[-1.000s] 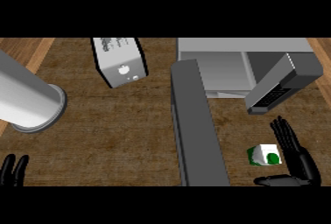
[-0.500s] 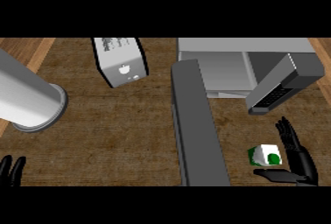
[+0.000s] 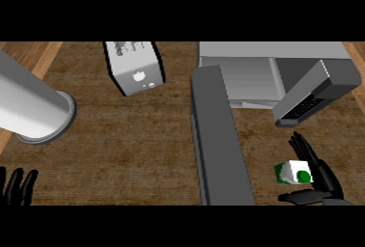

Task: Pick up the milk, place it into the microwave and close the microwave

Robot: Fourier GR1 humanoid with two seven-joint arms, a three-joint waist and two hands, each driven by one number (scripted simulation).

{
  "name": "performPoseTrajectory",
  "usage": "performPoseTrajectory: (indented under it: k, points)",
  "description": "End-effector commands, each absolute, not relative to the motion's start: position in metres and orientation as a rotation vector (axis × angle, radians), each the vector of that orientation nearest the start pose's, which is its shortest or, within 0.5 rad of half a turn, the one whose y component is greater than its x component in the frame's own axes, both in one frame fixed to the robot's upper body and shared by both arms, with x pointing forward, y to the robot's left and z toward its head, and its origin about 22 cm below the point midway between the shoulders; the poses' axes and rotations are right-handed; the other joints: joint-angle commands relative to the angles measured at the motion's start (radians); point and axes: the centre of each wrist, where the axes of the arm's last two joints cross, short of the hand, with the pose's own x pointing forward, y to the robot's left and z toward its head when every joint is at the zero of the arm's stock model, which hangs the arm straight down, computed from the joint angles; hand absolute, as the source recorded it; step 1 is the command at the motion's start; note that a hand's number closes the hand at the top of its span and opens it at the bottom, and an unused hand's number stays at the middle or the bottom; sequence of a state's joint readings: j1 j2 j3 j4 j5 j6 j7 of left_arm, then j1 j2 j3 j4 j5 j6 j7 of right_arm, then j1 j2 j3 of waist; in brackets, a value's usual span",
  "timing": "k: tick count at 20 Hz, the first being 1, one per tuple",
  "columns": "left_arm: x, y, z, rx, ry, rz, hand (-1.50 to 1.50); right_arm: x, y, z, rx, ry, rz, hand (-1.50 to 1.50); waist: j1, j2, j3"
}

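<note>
**Right hand beside the milk carton**

On the wooden counter [image 3: 128, 144], the milk carton [image 3: 293, 173] stands near the open microwave [image 3: 271, 72], right of its swung-out door [image 3: 219, 140]. The right hand [image 3: 318, 181] cups the carton's right side, fingers straight, thumb below it. The left hand [image 3: 17, 185] rests open at the lower left. A grey cylinder [image 3: 32, 108] and a white box [image 3: 135, 67] stand farther back.

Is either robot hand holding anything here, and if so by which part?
Nothing is held. The right robot hand is open beside the milk carton, fingers straight along its right side, thumb below it. The left robot hand rests open at the lower left.
</note>
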State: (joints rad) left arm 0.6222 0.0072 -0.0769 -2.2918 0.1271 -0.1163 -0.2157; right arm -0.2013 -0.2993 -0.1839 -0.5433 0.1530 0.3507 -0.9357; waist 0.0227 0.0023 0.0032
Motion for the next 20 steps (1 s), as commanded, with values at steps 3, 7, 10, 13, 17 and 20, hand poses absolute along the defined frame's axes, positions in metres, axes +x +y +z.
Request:
performPoseTrajectory:
  k: [3, 7, 10, 13, 17, 20]
  points:
    - [0.096, 0.259, 0.079, 0.004, -1.951, 0.114, -1.5, 0.217, -0.357, -0.138, 0.451, -1.772, 0.154, 1.5, -0.009, -0.001, 0.0]
    - [0.101, 0.26, 0.076, 0.007, -1.941, 0.1, -1.5, 0.224, -0.345, -0.135, 0.162, -1.92, 0.219, 1.5, -0.016, -0.002, -0.001]
    - [0.09, 0.264, 0.092, -0.011, -1.94, 0.125, -1.5, 0.223, -0.337, -0.133, 0.106, -1.941, 0.155, 1.5, -0.017, -0.004, -0.003]
    - [0.091, 0.25, 0.081, -0.016, -1.954, 0.114, -1.5, 0.226, -0.352, -0.123, 0.195, -1.95, 0.061, 1.5, -0.019, -0.005, -0.003]
    - [0.104, 0.264, 0.072, -0.006, -1.955, 0.106, -1.5, 0.258, -0.353, -0.109, 0.036, -1.963, -0.014, 1.5, -0.013, -0.001, -0.002]
    - [0.089, 0.266, 0.08, -0.017, -1.948, 0.105, -1.5, 0.27, -0.345, -0.105, 0.02, -1.993, -0.014, 1.5, -0.01, -0.002, -0.003]
